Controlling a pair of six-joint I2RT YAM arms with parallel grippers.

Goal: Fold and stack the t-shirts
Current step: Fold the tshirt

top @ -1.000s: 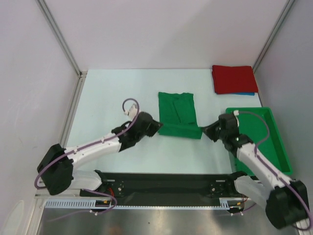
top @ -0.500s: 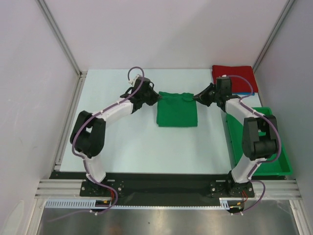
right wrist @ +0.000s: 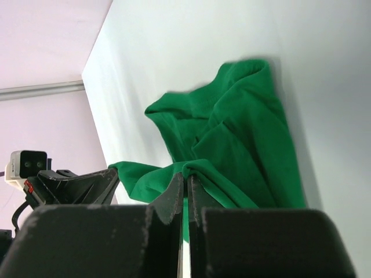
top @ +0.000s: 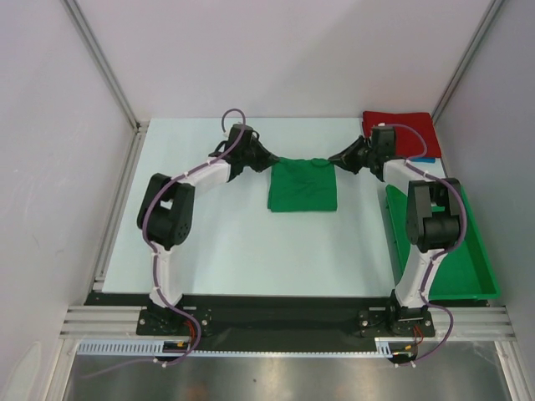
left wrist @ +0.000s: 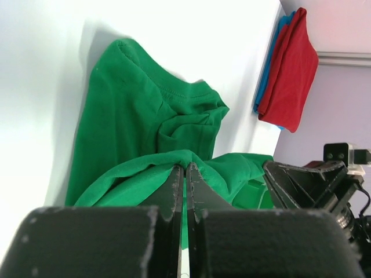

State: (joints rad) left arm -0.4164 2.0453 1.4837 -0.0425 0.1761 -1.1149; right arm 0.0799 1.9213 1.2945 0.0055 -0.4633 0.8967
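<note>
The left gripper (top: 266, 161) was pinched shut on the lifted near left corner of the green t-shirt (top: 303, 187); the right gripper (top: 336, 160) was clamped likewise on its lifted near right corner; the shirt lay doubled over mid-table; at far right the red t-shirt (top: 399, 134) sat folded on the blue t-shirt (top: 424, 159); seemingly two were stacked, and the green one's fold and stacking were left.

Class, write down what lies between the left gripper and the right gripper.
The green t-shirt: its lifted near edge spans from the left gripper to the right gripper, both shut on it, clearest in the top view.
</note>
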